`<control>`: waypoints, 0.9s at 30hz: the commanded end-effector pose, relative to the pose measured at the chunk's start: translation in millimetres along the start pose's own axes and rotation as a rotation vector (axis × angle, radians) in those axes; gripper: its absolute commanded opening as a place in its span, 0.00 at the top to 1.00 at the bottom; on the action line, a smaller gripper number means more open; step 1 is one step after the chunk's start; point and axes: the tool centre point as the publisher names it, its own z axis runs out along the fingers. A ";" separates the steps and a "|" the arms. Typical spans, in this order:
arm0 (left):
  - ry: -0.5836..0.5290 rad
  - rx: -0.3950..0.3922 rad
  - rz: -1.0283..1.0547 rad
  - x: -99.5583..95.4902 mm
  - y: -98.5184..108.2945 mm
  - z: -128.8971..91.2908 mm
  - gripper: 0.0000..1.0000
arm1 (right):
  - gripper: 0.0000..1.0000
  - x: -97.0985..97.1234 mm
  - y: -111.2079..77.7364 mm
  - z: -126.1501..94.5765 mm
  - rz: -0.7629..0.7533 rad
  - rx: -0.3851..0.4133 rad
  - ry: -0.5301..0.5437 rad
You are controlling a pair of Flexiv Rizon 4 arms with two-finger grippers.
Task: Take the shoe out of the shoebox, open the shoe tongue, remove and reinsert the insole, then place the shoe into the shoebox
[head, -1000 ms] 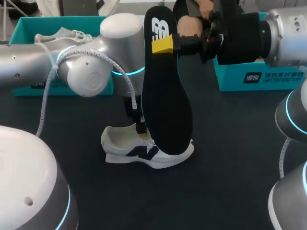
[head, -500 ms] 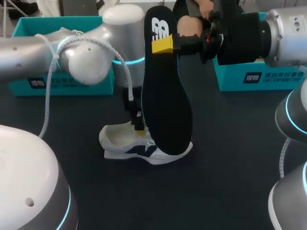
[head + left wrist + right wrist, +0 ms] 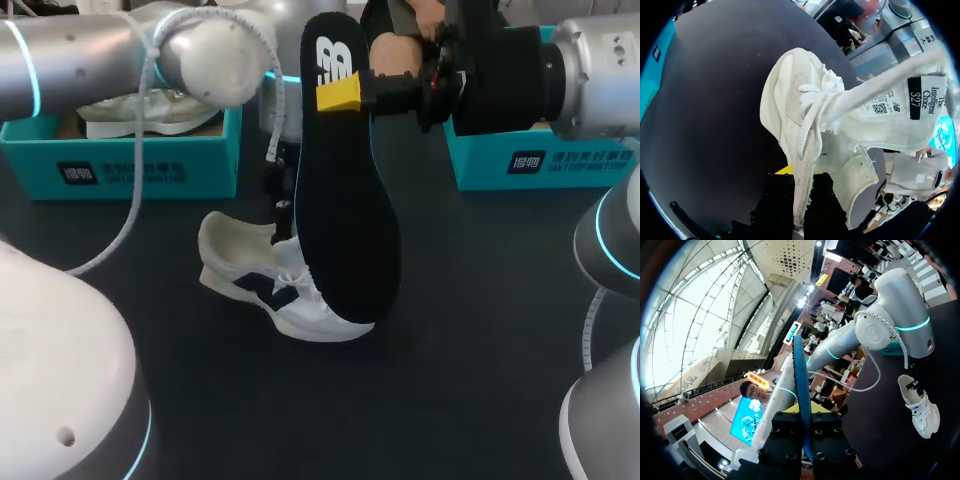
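The white shoe [image 3: 262,285] with a navy logo is held up, tilted, over the dark table, heel toward the back left. My left gripper [image 3: 283,215] comes down from above and is shut on the edge of its upper. In the left wrist view the eyelet strip of the shoe [image 3: 800,115] runs between the dark fingers of my left gripper [image 3: 802,197], and the labelled tongue [image 3: 895,112] is folded out to one side. My right gripper [image 3: 340,95] is shut on the heel end of the black insole [image 3: 345,210], which hangs toe down in front of the shoe. The right wrist view shows the insole [image 3: 800,380] edge-on.
A teal shoebox [image 3: 140,165] at the back left holds another white shoe [image 3: 150,112]. A second teal box [image 3: 540,160] stands at the back right. My left arm [image 3: 890,315] reaches over the shoe [image 3: 921,410].
My left arm has swung back and to the left, turning the shoe so its heel sits farther back left. The left shoebox is now uncovered. The right arm and insole have not moved.
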 end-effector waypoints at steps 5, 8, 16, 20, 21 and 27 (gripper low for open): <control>0.602 -0.324 0.955 5.7 4.5 -30.3 1.00 | 1.00 -0.4 0.1 3.3 0.001 -0.001 0.000; 0.602 -0.324 0.955 5.7 4.5 -30.3 1.00 | 1.00 -0.4 0.1 3.3 0.001 -0.001 0.000; 0.602 -0.324 0.955 5.7 4.5 -30.3 1.00 | 1.00 -0.4 0.1 3.3 0.001 -0.001 0.000; 0.602 -0.324 0.955 5.7 4.5 -30.3 1.00 | 1.00 -0.4 0.1 3.3 0.001 -0.001 0.000; 0.602 -0.324 0.955 5.7 4.5 -30.3 1.00 | 1.00 -0.4 0.1 3.3 0.001 -0.001 0.000; 0.433 -0.347 0.955 1.4 3.1 -26.0 1.00 | 1.00 -0.4 0.1 3.3 0.001 -0.001 0.000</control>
